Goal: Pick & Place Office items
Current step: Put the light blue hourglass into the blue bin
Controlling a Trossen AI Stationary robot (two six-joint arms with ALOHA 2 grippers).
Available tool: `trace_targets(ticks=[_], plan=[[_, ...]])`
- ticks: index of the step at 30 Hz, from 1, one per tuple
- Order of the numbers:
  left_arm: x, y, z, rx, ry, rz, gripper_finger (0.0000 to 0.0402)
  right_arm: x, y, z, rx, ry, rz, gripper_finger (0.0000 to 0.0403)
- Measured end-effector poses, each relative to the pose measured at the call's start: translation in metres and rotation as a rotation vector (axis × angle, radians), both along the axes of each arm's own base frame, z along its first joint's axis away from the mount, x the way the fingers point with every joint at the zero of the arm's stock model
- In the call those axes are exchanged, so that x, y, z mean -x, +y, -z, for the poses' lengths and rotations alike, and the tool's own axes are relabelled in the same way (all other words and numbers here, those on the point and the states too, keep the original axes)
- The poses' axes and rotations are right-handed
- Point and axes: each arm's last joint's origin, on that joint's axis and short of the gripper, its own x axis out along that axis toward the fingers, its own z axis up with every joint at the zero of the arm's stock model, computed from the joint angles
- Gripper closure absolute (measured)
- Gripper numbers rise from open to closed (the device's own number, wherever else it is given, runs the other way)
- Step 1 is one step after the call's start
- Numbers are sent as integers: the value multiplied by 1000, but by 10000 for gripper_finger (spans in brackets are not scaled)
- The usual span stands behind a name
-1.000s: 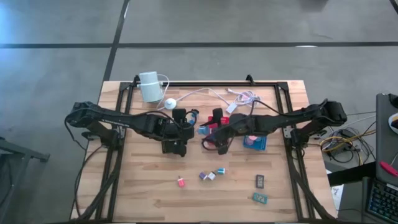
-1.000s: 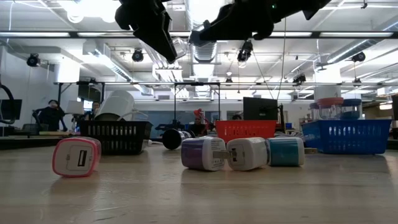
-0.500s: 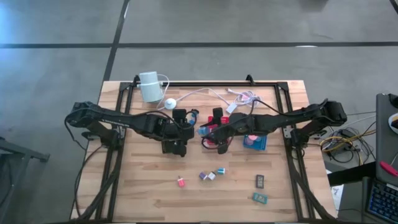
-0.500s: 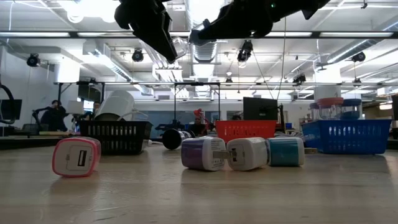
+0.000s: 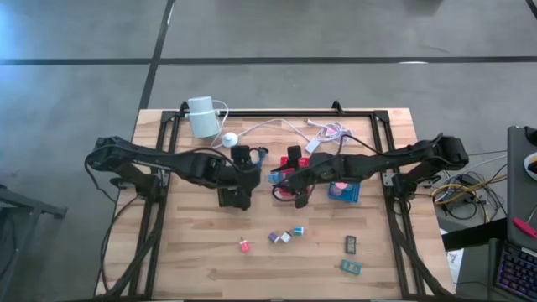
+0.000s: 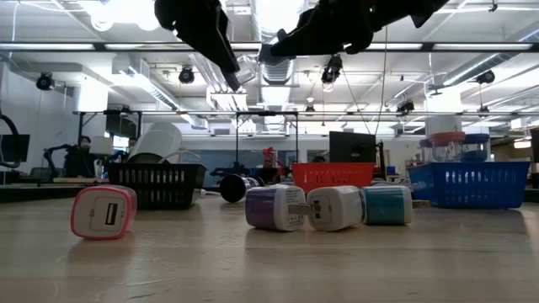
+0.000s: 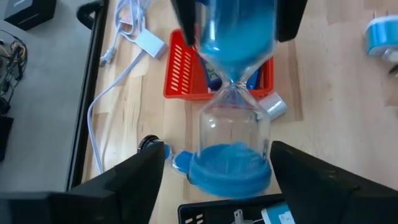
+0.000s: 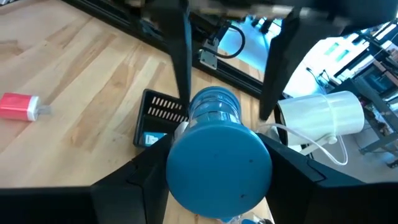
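A blue hourglass [image 5: 273, 176] hangs level in the air between my two grippers at mid-table. My right gripper [image 8: 217, 143] is shut on one end of it. My left gripper [image 7: 219, 149] is open; its fingers stand on either side of the other blue end cap [image 7: 229, 173], and a gap shows beside one finger. On the near part of the table lie a pink block [image 5: 243, 245], purple, white and teal blocks [image 5: 285, 235], a dark clip [image 5: 351, 243] and a teal piece [image 5: 351, 267]. My right gripper pinches the hourglass's blue end cap [image 8: 217, 162] between its two fingers [image 7: 185, 25]. It comes level from the table's right, with the fingers lying along the hourglass. The hourglass is lifted clear, lying level, its other end pointing toward the left gripper.
A black tray [image 5: 235, 199], a red tray [image 5: 291, 186] and a blue tray [image 5: 344, 191] sit below and beside the grippers. A white cylinder [image 5: 201, 116] with its white cable [image 5: 277, 126] is at the far edge. Bare wood lies near the front corners.
My left arm has risen a little. The hourglass and my right gripper have stayed where they were.
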Motion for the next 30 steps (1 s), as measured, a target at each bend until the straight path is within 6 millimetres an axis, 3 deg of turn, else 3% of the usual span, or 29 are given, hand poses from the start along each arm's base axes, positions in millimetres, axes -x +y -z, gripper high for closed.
trace_targets(ticks=[8, 12, 20, 27, 30], plan=[[30, -1, -27, 134, -130, 40, 108, 8, 0, -5, -39, 13, -14, 209], [59, 3, -23, 173, -240, 34, 126, 18, 0, -7, -71, 8, -6, 209], [116, 12, 15, 275, -576, -2, 226, 48, -2, -11, -149, -30, 21, 209], [145, 17, 50, 312, -831, 23, 366, 77, -1, -14, -230, -46, 44, 209], [153, 18, 62, 317, -867, 23, 393, 89, 0, -15, -257, -65, 43, 207]])
